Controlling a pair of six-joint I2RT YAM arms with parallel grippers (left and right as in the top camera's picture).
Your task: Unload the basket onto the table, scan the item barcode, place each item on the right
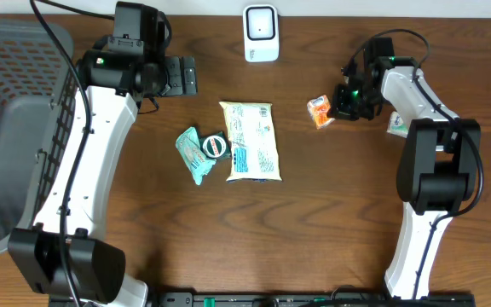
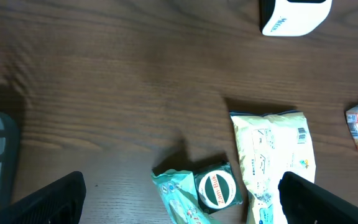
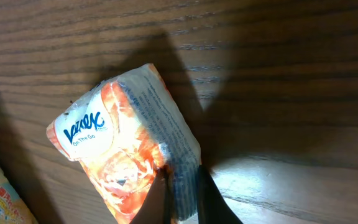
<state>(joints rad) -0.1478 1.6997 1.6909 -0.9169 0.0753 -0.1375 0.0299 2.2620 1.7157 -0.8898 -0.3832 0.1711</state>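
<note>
An orange tissue pack point(image 1: 320, 111) point(image 3: 124, 155) lies at the right of the table. My right gripper point(image 1: 341, 107) point(image 3: 182, 190) is shut on that pack's near end, pinching its printed flap between both fingers. The white barcode scanner point(image 1: 261, 33) point(image 2: 294, 15) stands at the table's far edge. My left gripper point(image 1: 181, 75) point(image 2: 182, 199) hangs open above the table left of centre, holding nothing. Its fingertips point(image 2: 48, 199) frame a teal packet point(image 2: 179, 199) and a round green tin point(image 2: 216, 188) below.
A cream snack bag point(image 1: 250, 141) point(image 2: 272, 162) lies mid-table, with the teal packet point(image 1: 193, 153) and tin point(image 1: 215, 146) to its left. A grey plastic basket point(image 1: 15, 128) fills the left side. A small white-green item point(image 1: 396, 124) sits by the right arm.
</note>
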